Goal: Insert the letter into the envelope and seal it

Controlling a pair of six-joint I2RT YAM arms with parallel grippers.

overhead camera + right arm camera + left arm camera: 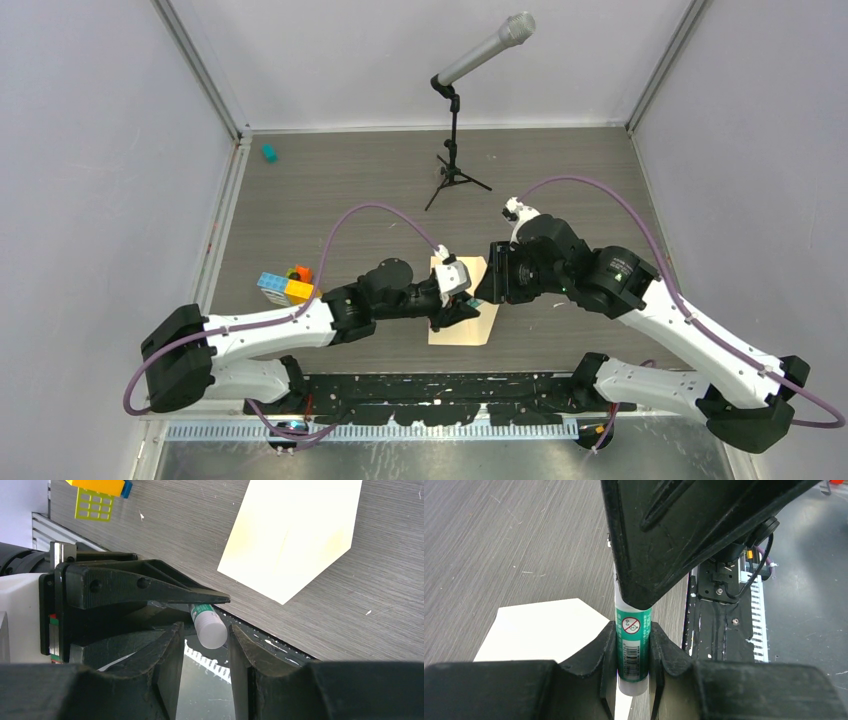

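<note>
**Left tool (633,632) clamped on the glue stick (633,655), envelope (470,330) beneath**

My left tool was closed tight on the green-and-white glue stick, one finger pressing each side of the tube. My right tool (206,630) faced it from the right, with its fingers on either side of the stick's white end. They did not grip that end yet but only stood around it.

The envelope lay flat on the table (350,190), directly under both tools and close to the near edge. One of its corners was cut at a slant. I could not make out the letter apart from it.

Coloured blocks (285,288) sat to the left of the envelope. A microphone (490,45) stood on its stand at the far side.
</note>
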